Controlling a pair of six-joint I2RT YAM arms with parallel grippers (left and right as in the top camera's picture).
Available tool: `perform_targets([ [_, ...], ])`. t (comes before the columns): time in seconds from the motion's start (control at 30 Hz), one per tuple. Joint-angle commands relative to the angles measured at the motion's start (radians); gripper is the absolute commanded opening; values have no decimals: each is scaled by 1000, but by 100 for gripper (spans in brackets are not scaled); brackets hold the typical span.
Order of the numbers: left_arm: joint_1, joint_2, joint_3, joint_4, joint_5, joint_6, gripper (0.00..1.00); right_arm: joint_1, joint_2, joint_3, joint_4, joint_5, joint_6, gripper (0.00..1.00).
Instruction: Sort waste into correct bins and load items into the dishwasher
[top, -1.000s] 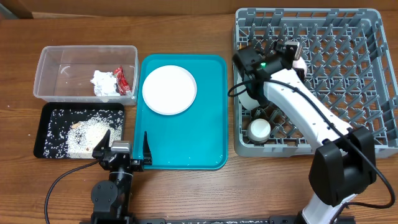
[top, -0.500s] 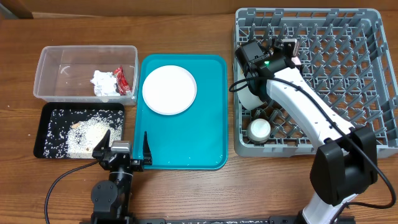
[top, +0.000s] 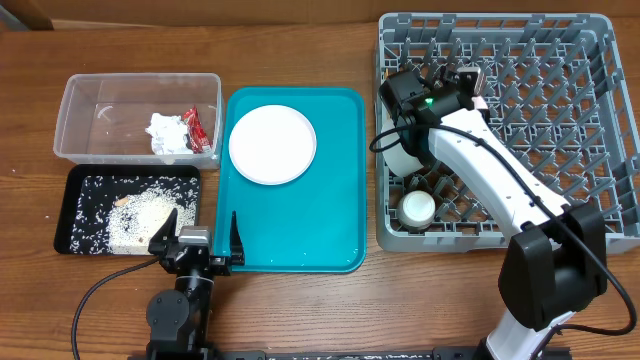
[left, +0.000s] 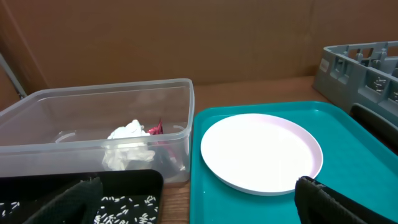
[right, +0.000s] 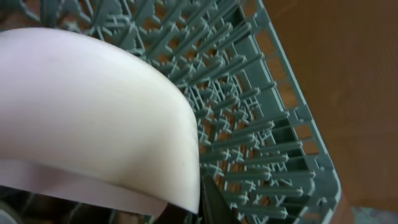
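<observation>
Wooden table (top: 300, 40), one white plate (top: 272, 145), left tool (top: 203, 216) open, right tool (top: 466, 78) gripping one pinkish plate (right: 81, 106)

White dish (right: 93, 106) cut off left; rack (right: 261, 124) behind partly hidden.

Right arm (top: 480, 168): long white shell link, black joint housings, bulky black lower segment (top: 548, 268). Small green indicator light (top: 428, 101) on black wrist housing. Thin black wrist cable (top: 384, 140) in loop.
Left arm (top: 178, 312): all black, rounded joint. Grey metal block (top: 194, 235) behind left gripper (top: 202, 226). Fingers (left: 339, 202) matte black, tapered. Black base cable (top: 100, 290) thin, curved.
</observation>
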Motion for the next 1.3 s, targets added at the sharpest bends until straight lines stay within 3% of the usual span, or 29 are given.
perform_targets([
  [0.0, 5, -10, -3, 1, 11, 11, 100, -28, 4, 3, 55, 42, -27, 4],
  [0.3, 5, -10, -3, 1, 11, 12, 100, -65, 4, -3, 89, -89, -67, 4],
  [0.63, 5, -10, -3, 2, 11, 12, 100, 5, 4, -46, 35, -158, -61, 4],
  [0.8, 5, -10, -3, 2, 11, 11, 100, 31, 4, -45, -58, -158, 69, 5],
  [1.0, 5, -10, -3, 1, 11, 12, 100, 77, 2, -27, -118, -202, 100, 23],
  [1.17, 5, -10, -3, 2, 11, 12, 100, 138, 2, 3, -117, -239, 105, 61],
  [1.27, 5, -10, -3, 1, 11, 12, 100, 174, 2, 51, -121, -310, 119, 64],
])
